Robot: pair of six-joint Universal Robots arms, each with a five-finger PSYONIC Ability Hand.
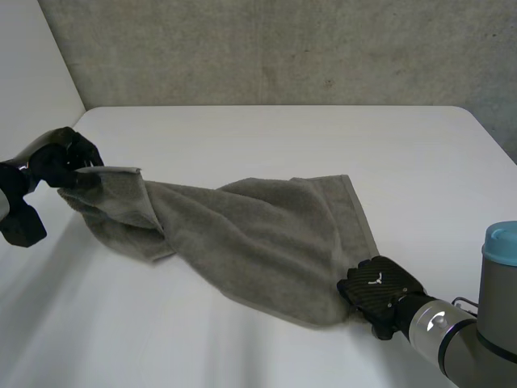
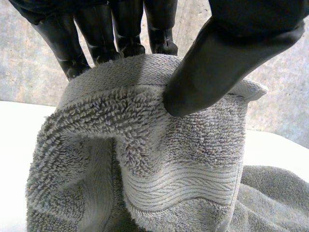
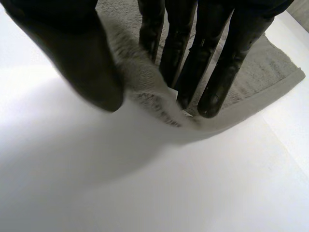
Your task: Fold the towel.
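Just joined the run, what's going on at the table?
Two arms are working a grey towel on the white table. The left robot hand pinches one end between thumb and fingers and holds it raised. The right robot hand rests straight fingers on the near corner at the opposite end. The towel lies bunched between them, not yet folded.

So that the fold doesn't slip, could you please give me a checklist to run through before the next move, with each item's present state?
1. Left hand pinches one end of the towel between thumb and fingers: ok.
2. Right hand grips the near corner: not ok; straight fingers only rest on it.
3. Towel spread flat: not ok; bunched and twisted between the hands.
4. Bare table beyond the towel for laying it out: ok.
5. Right thumb touching the towel: cannot tell.
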